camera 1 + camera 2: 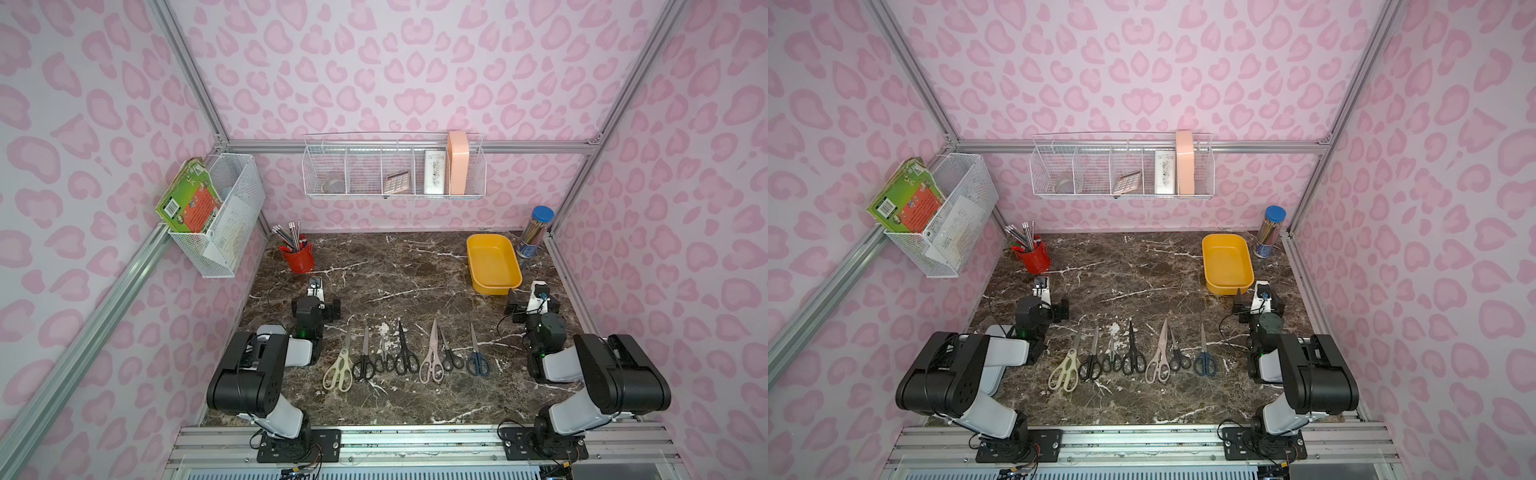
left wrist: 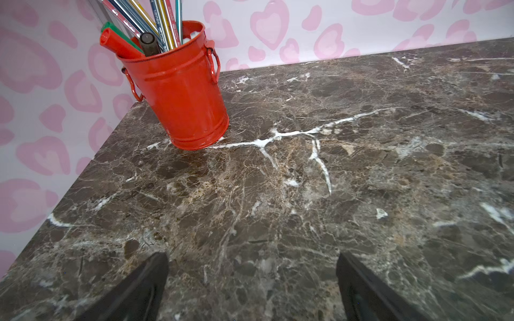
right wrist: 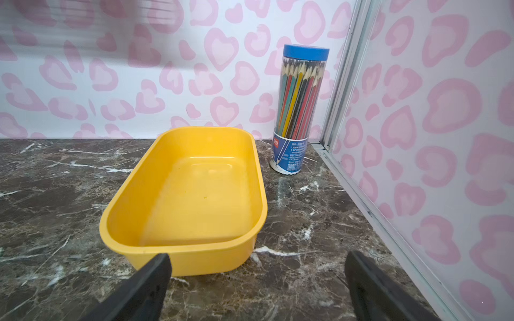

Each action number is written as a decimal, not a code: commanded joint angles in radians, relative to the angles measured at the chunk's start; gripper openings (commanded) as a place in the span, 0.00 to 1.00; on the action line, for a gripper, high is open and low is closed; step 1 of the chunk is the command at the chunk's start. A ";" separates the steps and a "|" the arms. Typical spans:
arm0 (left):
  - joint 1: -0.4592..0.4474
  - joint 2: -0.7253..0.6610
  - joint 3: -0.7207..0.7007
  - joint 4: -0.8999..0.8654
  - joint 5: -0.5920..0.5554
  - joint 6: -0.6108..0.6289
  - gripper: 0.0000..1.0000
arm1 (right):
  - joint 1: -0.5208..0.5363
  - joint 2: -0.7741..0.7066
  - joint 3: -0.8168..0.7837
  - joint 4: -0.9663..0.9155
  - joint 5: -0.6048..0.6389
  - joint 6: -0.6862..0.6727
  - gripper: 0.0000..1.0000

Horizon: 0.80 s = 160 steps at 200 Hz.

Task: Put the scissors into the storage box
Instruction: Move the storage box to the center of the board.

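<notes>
Several scissors lie in a row on the marble table, handles toward the arms, in both top views: a cream pair (image 1: 338,372) at the left end, black pairs (image 1: 405,353), a pale pink pair (image 1: 432,361) and a dark blue pair (image 1: 477,358) at the right end. The yellow storage box (image 1: 496,289) (image 1: 1229,289) stands empty at the back right. My right gripper (image 1: 539,289) (image 3: 257,278) is open just in front of the box's near wall (image 3: 194,258). My left gripper (image 1: 316,284) (image 2: 251,278) is open over bare table, holding nothing.
A red bucket of pens (image 1: 297,255) (image 2: 178,94) stands at the back left, just beyond my left gripper. A blue-lidded pencil tube (image 1: 536,232) (image 3: 300,111) stands beside the box in the corner. White wire baskets (image 1: 395,170) (image 1: 220,216) hang on the walls.
</notes>
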 commanded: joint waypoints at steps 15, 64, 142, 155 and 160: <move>0.000 -0.005 0.000 0.015 -0.002 0.007 0.99 | 0.000 -0.001 0.000 0.004 0.003 0.003 0.99; 0.001 -0.007 0.000 0.014 -0.001 0.006 0.99 | -0.018 -0.003 0.003 -0.007 -0.043 0.011 0.99; -0.038 -0.094 0.033 -0.085 0.023 0.088 0.90 | 0.040 -0.129 0.053 -0.197 0.094 -0.016 0.98; -0.101 -0.222 0.127 -0.342 -0.029 0.120 0.92 | 0.101 -0.211 0.162 -0.422 0.082 -0.070 0.95; -0.120 -0.270 0.183 -0.464 -0.053 0.079 0.94 | 0.121 -0.221 0.216 -0.502 0.069 -0.057 0.95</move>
